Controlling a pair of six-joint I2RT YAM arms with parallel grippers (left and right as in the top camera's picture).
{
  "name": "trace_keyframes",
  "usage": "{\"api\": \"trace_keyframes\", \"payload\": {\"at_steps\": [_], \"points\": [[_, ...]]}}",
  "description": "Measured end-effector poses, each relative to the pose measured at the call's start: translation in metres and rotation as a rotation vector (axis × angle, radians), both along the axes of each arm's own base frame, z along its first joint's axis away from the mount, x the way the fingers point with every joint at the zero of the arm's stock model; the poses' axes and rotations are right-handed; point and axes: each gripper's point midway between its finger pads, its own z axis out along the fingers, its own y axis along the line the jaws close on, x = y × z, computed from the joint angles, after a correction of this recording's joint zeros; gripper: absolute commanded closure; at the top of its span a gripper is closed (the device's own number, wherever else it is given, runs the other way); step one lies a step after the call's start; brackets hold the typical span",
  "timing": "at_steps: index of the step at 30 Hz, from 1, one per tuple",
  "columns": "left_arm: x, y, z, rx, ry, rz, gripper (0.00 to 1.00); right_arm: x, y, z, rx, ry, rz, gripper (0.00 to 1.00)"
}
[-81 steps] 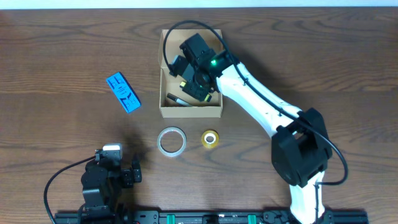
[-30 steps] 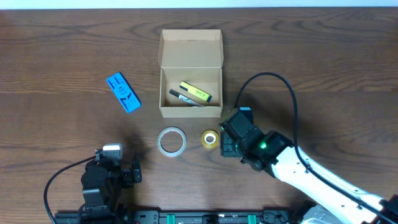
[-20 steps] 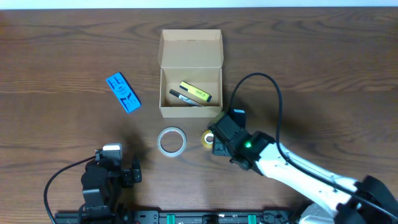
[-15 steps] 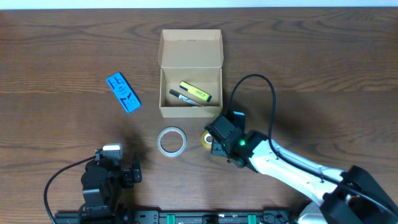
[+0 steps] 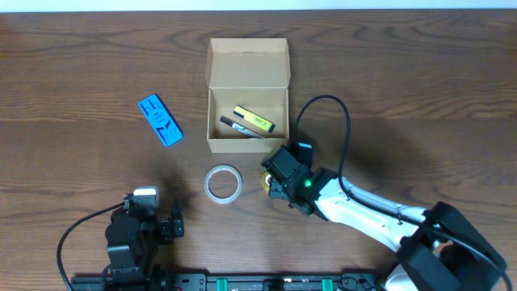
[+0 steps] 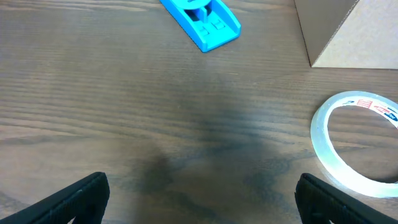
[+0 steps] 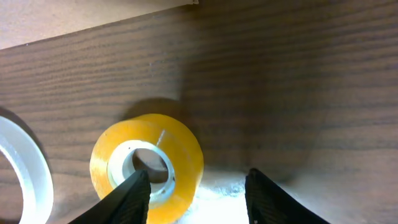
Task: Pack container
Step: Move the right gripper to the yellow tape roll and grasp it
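Table (image 5: 420,97): box (image 5: 248,144) stood rear of centre. Inside lay a marker (image 5: 254,120), a pen (image 5: 238,127) just before it. Blue plastic object lay left, apart. Before box: large tape roll (image 5: 222,183) left, small tape roll (image 7: 183,155) right, beneath right gripper (image 7: 199,193).

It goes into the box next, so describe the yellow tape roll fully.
The yellow tape roll lies flat on the wooden table, close to the cardboard box, beside a larger clear tape roll. Glossy yellow tape is wound on a white core. The half-open right gripper hangs over it, one finger above the core hole; contact cannot be told.
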Motion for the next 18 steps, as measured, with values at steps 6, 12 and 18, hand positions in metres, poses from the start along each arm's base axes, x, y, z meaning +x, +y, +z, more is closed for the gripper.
{"api": "trace_keyframes", "payload": {"at_steps": [6, 12, 18], "points": [[0.0000, 0.0000, 0.0000, 0.000, 0.000, 0.000, 0.05, 0.0039, 0.0031, -0.0070, 0.000, -0.005, -0.003, 0.66], [0.0000, 0.0000, 0.0000, 0.000, 0.000, 0.000, 0.05, 0.0039, 0.0021, -0.0086, -0.008, -0.004, -0.011, 0.97], [0.0000, 0.0000, 0.0000, 0.000, 0.000, 0.000, 0.05, 0.0009, -0.0011, -0.0076, -0.026, 0.014, -0.012, 0.99]]}}
